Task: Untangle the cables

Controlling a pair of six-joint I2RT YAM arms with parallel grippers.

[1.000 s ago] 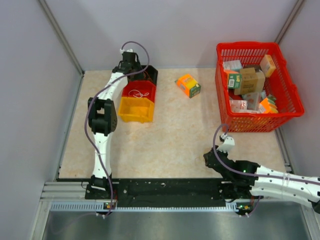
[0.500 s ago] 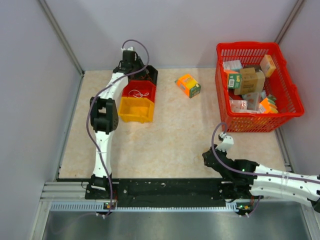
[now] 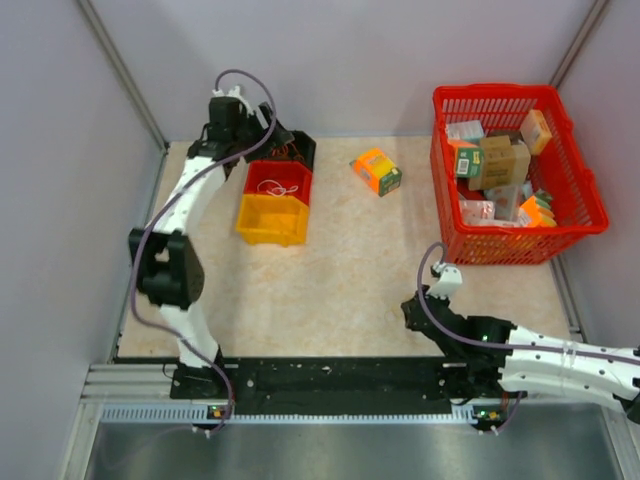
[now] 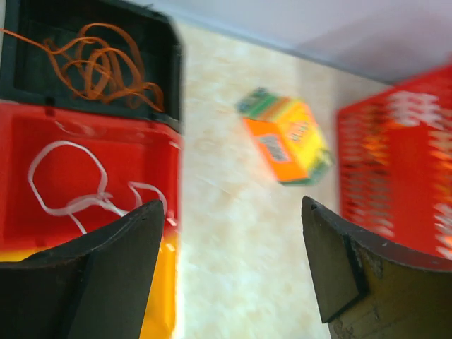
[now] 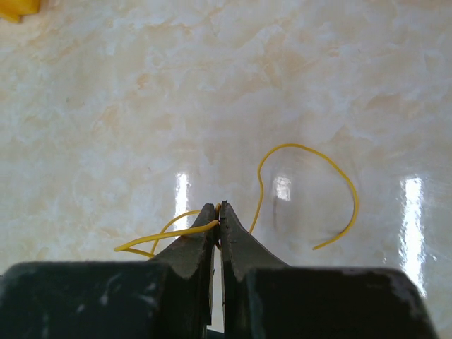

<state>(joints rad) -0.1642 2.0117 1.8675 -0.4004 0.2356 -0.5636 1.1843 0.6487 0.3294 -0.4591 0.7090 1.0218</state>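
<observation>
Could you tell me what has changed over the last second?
The left arm swung its elbow out leftward, carrying the left gripper away from the black bin; its jaws opened, empty, with the orange cable lying in that bin. The right gripper edged slightly left, still shut on the yellow cable. The red bin, orange box and red basket stayed put.

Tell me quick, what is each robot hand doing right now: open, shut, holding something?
Left hand: open, holding nothing.
Right hand: closed on a yellow cable.
</observation>
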